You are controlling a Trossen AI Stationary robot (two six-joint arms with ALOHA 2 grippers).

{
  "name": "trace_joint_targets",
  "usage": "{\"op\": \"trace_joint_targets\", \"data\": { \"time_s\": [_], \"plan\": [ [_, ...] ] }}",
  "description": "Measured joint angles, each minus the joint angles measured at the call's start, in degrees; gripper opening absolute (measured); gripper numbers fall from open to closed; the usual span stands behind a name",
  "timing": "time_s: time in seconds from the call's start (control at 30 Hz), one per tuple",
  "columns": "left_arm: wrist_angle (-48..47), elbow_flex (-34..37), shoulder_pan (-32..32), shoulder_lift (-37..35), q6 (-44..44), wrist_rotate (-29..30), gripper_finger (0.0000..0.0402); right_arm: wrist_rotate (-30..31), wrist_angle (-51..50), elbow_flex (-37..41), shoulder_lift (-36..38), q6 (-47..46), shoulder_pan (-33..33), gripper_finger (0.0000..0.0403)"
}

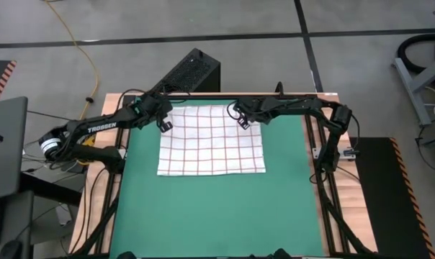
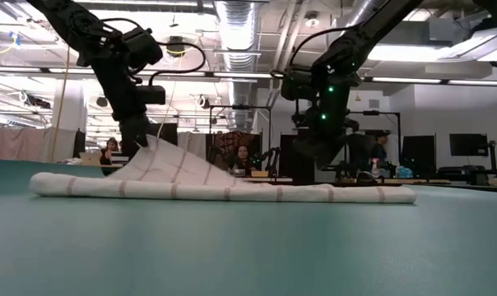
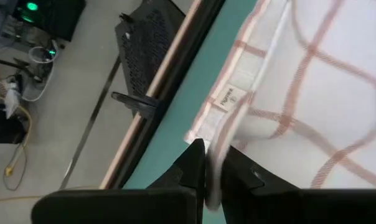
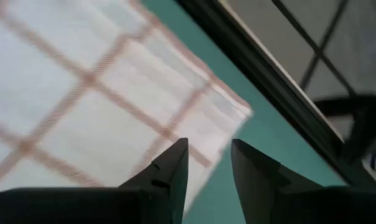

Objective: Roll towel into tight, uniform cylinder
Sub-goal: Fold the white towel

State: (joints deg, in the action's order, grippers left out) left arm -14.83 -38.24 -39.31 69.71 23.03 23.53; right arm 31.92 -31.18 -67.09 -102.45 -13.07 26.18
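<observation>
On the green mat (image 1: 217, 216), toward its far half, lies the towel (image 1: 212, 144): thin white cloth w/ red-brown grid of checks, spread mostly flat, wider than deep. Not rolled yet. In the low view its near edge looks slightly thick and bunched along the whole width, and its far-left corner is pulled up into a little tent (image 2: 162, 160). A small white label shows near that corner's hem in the left wrist view.

Left gripper (image 1: 164, 124) sits at the towel's far-left corner, arm reaching in from the table's left side, wrist angled down. Its fingers are pinched on the towel's hem, cloth running up between them (image 3: 211, 177).

Right gripper (image 1: 241, 119) is at the far-right corner, arm stretched in from the right along the table's far edge. Its fingers stand apart, nothing between them; corner of the towel lies flat just below (image 4: 231, 112).

People sit in the room beyond the table.
</observation>
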Motion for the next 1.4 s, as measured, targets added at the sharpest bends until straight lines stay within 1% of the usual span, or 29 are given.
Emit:
{"op": "trace_joint_targets", "data": {
  "time_s": [0.07, 0.13, 0.27, 0.37, 0.47, 0.57, 0.63, 0.73, 0.83, 0.93, 1.03, 1.13, 1.23, 1.4],
  "plan": [
    [0.5, 0.0, -0.2, 0.9, 0.0, 0.0, 0.0025, -0.7, 1.0, 0.0, 0.0, 2.3, -0.3, 0.0143],
    [1.2, 0.0, -0.7, 2.3, 0.4, 1.1, 0.0025, -1.2, 1.8, 0.0, 0.0, 2.9, -0.1, 0.0142],
    [4.0, 0.0, -1.2, 6.2, 0.3, 2.5, 0.0026, -2.1, 1.5, 0.0, 0.0, 1.9, 1.1, 0.0142],
    [6.1, 0.0, -1.3, 9.6, 0.8, 5.7, 0.0026, -4.8, 1.5, 0.0, 0.0, 1.6, 1.5, 0.0141],
    [9.5, 0.0, -1.6, 12.8, 2.4, 10.0, 0.0026, -5.1, 1.4, 0.0, 0.0, 2.5, 1.2, 0.0141],
    [12.9, 0.0, -1.7, 15.0, 4.2, 11.3, 0.0026, -5.2, 1.4, 0.0, 0.0, 2.6, 1.2, 0.0141],
    [14.5, 0.0, -1.7, 16.0, 4.3, 9.6, 0.0026, -5.2, 1.4, 0.0, 0.0, 2.7, 1.2, 0.0141],
    [14.9, 0.0, -1.7, 16.9, 3.8, 4.5, 0.0026, -5.5, 1.4, 0.0, 0.0, 2.9, 1.3, 0.0141],
    [14.6, 0.0, -1.6, 17.7, 3.1, 1.2, 0.0026, -8.0, 1.5, 0.0, 0.0, 3.5, 1.2, 0.0141],
    [14.4, 0.0, -1.6, 17.7, 3.4, 1.2, 0.0026, -9.4, 2.1, 0.2, 0.0, 4.4, 1.2, 0.0141],
    [14.5, 0.0, -2.0, 17.0, 6.6, 1.1, 0.0035, -9.6, 2.4, 1.5, 0.0, 4.5, 1.2, 0.0141],
    [14.8, -0.3, -2.5, 16.9, 9.1, -0.6, 0.0052, -9.6, 2.7, 2.6, 0.0, 4.5, 1.2, 0.0141],
    [14.9, -0.7, -2.9, 16.9, 10.6, -2.1, 0.0078, -9.7, 2.8, 3.4, 0.0, 4.2, 1.2, 0.0141],
    [14.5, -2.1, -4.0, 16.9, 12.7, -1.9, 0.0131, -9.8, 3.0, 3.6, 0.0, 4.4, 1.2, 0.0140]
  ]
}}
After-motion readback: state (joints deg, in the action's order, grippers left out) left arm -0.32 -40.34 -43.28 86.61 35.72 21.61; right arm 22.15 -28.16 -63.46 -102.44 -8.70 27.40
